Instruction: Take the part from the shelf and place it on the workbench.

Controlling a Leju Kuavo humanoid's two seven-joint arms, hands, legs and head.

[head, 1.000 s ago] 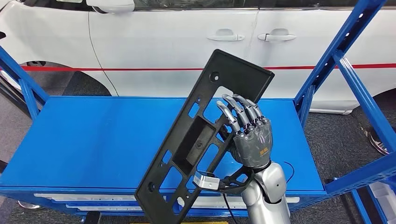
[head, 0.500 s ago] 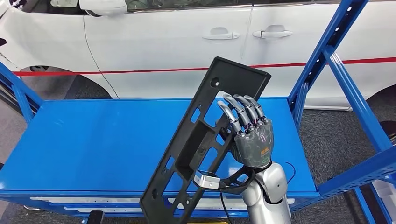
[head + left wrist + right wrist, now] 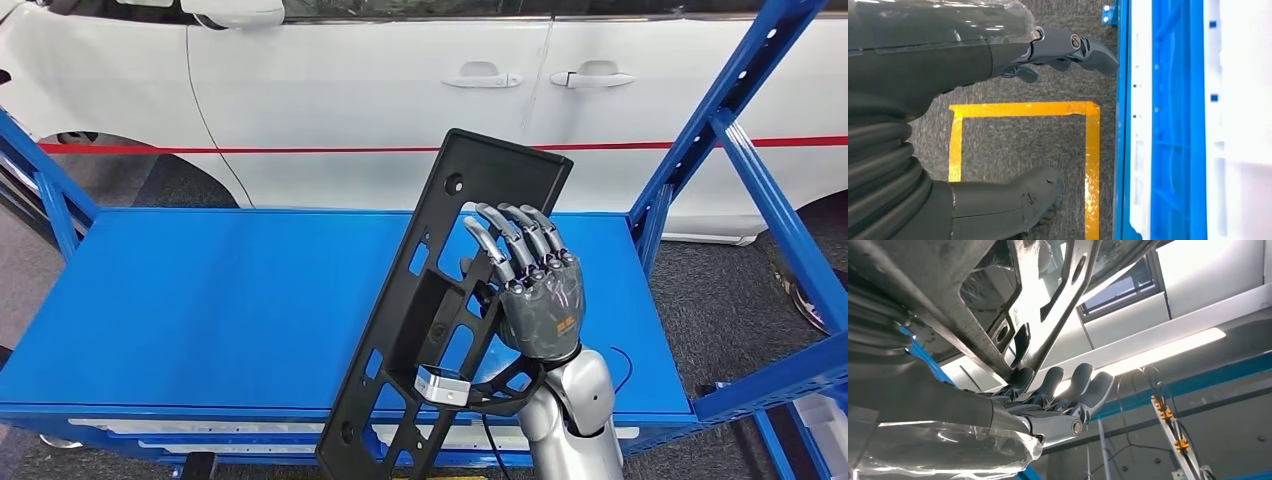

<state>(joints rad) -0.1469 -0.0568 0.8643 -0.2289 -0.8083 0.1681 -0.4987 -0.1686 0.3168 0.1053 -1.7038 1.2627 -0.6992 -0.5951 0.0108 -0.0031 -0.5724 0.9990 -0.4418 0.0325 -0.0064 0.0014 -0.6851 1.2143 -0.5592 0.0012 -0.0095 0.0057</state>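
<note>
Part (image 3: pixel 440 310) steeper than before, gripped by right hand (image 3: pixel 535 290)

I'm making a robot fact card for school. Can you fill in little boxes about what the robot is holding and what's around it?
Holding: a black plastic part with many cut-out holes
Which hand: right hand, fingers against the part
How the part sits: tilted, lifted above the blue workbench
Left hand: holds nothing, hangs over grey floor with yellow tape
Behind the bench: white car with a red stripe
Job done: not yet
</note>
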